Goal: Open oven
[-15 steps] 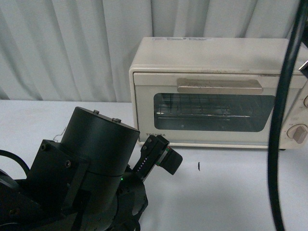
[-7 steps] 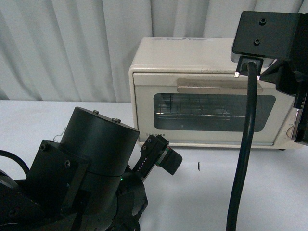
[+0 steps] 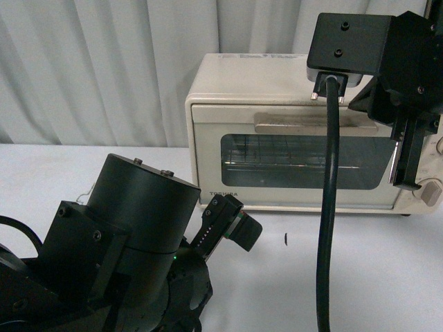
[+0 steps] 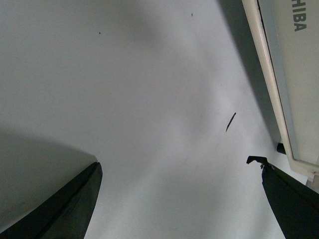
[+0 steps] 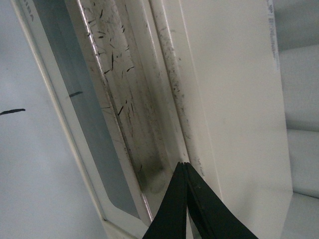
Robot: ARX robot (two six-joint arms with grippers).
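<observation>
The cream-white oven (image 3: 263,90) stands at the back of the table with its glass door (image 3: 304,160) closed and the beige bar handle (image 3: 297,123) across the top. My right gripper (image 3: 405,181) is shut with nothing in it and hangs in front of the oven's upper right corner. In the right wrist view its tips (image 5: 183,164) sit just by the scuffed handle (image 5: 124,99), near the edge of the oven top (image 5: 234,99). My left gripper (image 3: 239,225) is open and low, left of the oven's front. Its wrist view shows its fingers (image 4: 175,162) wide apart over bare table beside the oven's base (image 4: 294,74).
A pale curtain (image 3: 104,69) hangs behind the white table (image 3: 346,277). A small dark mark (image 3: 286,239) lies on the table in front of the oven. The right arm's black cable (image 3: 327,207) hangs across the door. A round knob (image 3: 430,191) shows at the oven's right.
The right arm has come in from the right and moved left and slightly up before the oven's upper right corner. The left arm and oven door have not moved.
</observation>
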